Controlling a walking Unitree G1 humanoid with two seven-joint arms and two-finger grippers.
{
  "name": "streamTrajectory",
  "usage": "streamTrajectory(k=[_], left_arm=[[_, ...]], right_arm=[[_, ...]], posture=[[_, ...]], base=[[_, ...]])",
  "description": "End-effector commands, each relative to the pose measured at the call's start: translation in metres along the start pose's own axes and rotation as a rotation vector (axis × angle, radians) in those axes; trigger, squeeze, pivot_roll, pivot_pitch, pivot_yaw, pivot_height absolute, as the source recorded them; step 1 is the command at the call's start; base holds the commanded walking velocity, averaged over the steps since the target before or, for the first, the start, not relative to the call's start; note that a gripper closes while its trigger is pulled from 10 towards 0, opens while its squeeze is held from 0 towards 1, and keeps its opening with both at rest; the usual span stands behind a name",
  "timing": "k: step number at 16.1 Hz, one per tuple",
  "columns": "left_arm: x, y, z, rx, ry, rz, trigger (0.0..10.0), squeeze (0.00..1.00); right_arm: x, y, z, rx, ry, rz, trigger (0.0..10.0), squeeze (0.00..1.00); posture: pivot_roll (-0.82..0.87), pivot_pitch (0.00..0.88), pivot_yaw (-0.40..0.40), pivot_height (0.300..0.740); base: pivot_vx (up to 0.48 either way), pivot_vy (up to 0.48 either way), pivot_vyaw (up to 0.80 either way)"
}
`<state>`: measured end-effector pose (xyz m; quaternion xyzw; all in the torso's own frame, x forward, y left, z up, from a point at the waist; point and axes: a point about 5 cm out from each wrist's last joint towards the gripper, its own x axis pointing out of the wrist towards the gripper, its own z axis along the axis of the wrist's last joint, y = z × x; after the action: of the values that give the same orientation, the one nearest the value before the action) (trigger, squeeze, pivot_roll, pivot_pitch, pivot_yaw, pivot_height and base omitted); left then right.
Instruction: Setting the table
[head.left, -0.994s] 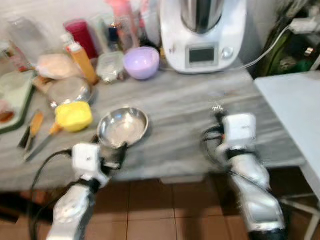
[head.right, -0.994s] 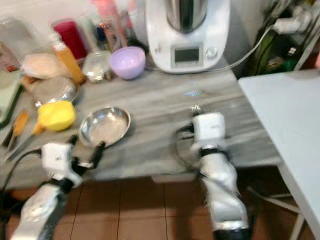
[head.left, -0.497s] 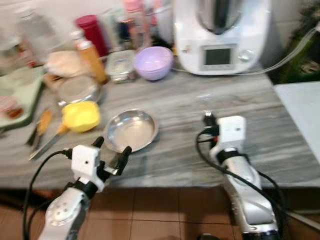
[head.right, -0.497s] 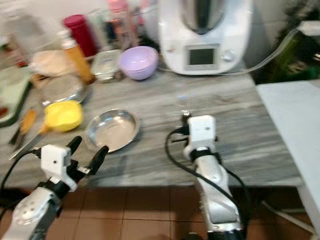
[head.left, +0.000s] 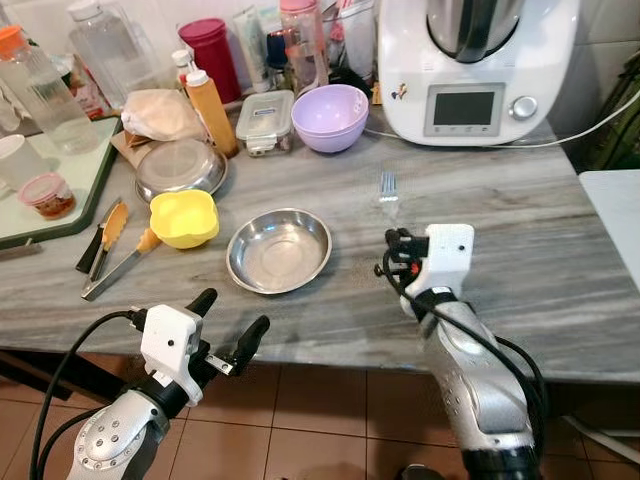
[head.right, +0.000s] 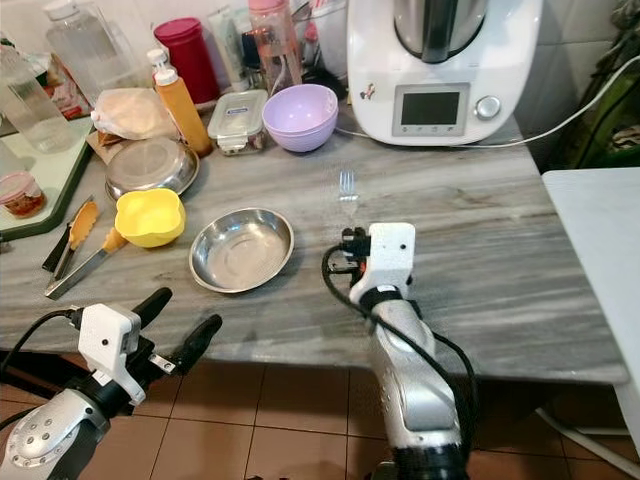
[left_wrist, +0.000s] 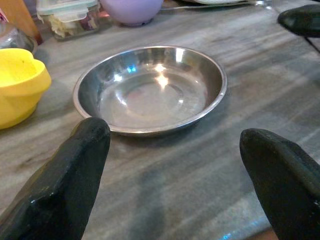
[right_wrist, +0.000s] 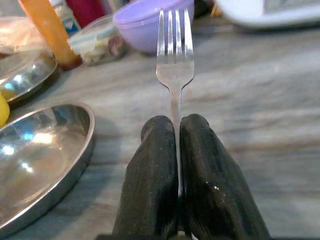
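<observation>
Nothing shifted on counter; right gripper (right_wrist: 176, 165) jaws clamp fork (right_wrist: 174, 60), left gripper (left_wrist: 175, 150) jaws wide before steel bowl (left_wrist: 150, 90).

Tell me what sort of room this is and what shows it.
Most likely a home kitchen. A grey marble-patterned counter carries a white cooking machine with a screen and dial, a steel bowl, a lilac bowl and bottles. The right gripper holds a fork level beside the steel bowl.
</observation>
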<state>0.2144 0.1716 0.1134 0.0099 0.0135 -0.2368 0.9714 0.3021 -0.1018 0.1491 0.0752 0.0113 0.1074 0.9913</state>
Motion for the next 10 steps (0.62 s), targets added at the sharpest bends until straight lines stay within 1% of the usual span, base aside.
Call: streamTrajectory(k=[1, 2, 3, 4, 5, 6, 7, 10], left_arm=[[-0.004, 0.001, 0.0, 0.007, 0.018, -0.008, 10.0, 0.0], [-0.005, -0.001, -0.002, 0.005, 0.022, -0.009, 10.0, 0.0], [-0.005, -0.002, -0.005, 0.001, 0.028, -0.012, 10.0, 0.0], [-0.005, -0.003, -0.006, 0.0, 0.03, -0.014, 10.0, 0.0], [-0.005, -0.004, -0.008, -0.003, 0.034, -0.015, 10.0, 0.0], [-0.005, -0.006, -0.01, -0.005, 0.041, -0.02, 10.0, 0.0], [-0.004, -0.006, -0.01, -0.005, 0.043, -0.022, 10.0, 0.0], [-0.001, -0.01, -0.007, -0.002, 0.032, -0.027, 10.0, 0.0]], right_arm=[[0.002, 0.006, -0.002, 0.029, 0.031, 0.021, 10.0, 0.0], [0.004, 0.008, -0.006, 0.077, 0.073, 0.018, 10.0, 0.0], [0.005, 0.01, -0.009, 0.092, 0.114, 0.018, 10.0, 0.0], [0.005, 0.011, -0.01, 0.099, 0.121, 0.026, 10.0, 0.0], [0.005, 0.015, -0.012, 0.097, 0.152, 0.036, 10.0, 0.0], [0.006, 0.021, -0.015, 0.105, 0.205, 0.044, 10.0, 0.0], [0.007, 0.024, -0.017, 0.102, 0.228, 0.045, 10.0, 0.0], [0.007, 0.033, -0.018, 0.147, 0.279, 0.069, 10.0, 0.0]], posture=[[-0.12, 0.172, 0.154, 0.74], [-0.11, 0.174, 0.152, 0.74], [-0.11, 0.175, 0.149, 0.74], [-0.11, 0.174, 0.148, 0.74], [-0.11, 0.175, 0.146, 0.74], [-0.11, 0.172, 0.145, 0.74], [-0.11, 0.171, 0.143, 0.74], [-0.12, 0.169, 0.141, 0.74]], base=[[0.0, 0.0, 0.0], [0.0, 0.0, 0.0], [0.0, 0.0, 0.0], [0.0, 0.0, 0.0], [0.0, 0.0, 0.0], [0.0, 0.0, 0.0], [0.0, 0.0, 0.0], [0.0, 0.0, 0.0]])
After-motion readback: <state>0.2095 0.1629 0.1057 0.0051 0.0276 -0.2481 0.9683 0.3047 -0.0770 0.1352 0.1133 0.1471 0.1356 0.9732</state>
